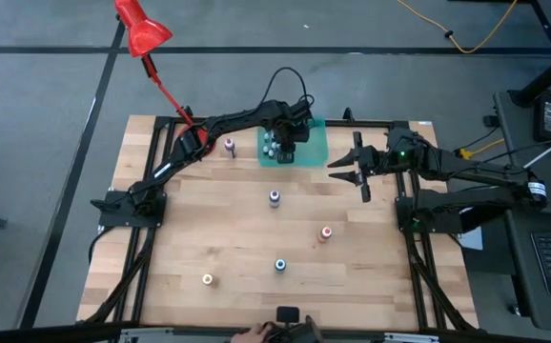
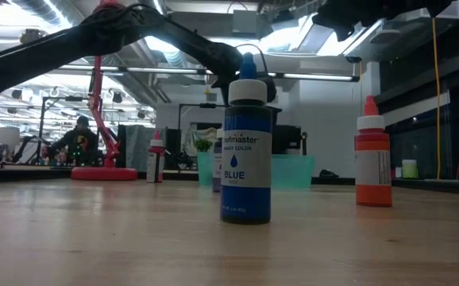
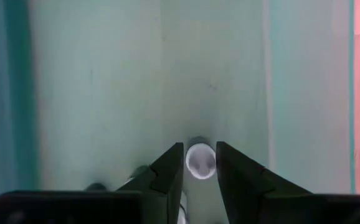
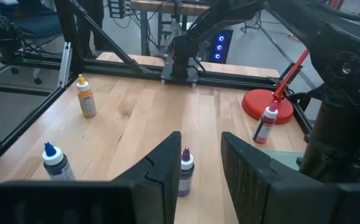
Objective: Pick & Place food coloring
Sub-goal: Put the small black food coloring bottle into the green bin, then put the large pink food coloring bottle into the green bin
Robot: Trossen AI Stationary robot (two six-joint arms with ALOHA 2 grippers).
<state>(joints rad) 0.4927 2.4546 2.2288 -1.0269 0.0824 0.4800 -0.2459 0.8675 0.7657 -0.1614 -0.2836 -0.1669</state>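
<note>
We find the left gripper [image 1: 283,145] reaching down into the teal tray [image 1: 316,143] at the far edge of the table [image 1: 237,229]; in its wrist view the two fingers [image 3: 167,174] flank a white-capped bottle [image 3: 200,160] standing on the tray floor, with a slim gap on either side, so we read them as slightly parted and not pinching. We see a few more small bottles grouped in the tray beside that gripper. The right gripper [image 1: 359,168] hangs above the table just right of the tray, its fingers [image 4: 167,165] spread and holding nothing. The rest of the food coloring stands loose on the wood: a pink bottle [image 1: 229,146] just left of the tray, a purple bottle [image 1: 275,198] near the middle, a red-orange bottle [image 1: 326,232] to its right, a blue bottle [image 1: 280,265] nearer the front, and a yellow bottle [image 1: 208,279] at front left, all upright and well apart. We also note a red desk lamp [image 1: 142,29] at the far left corner.
</note>
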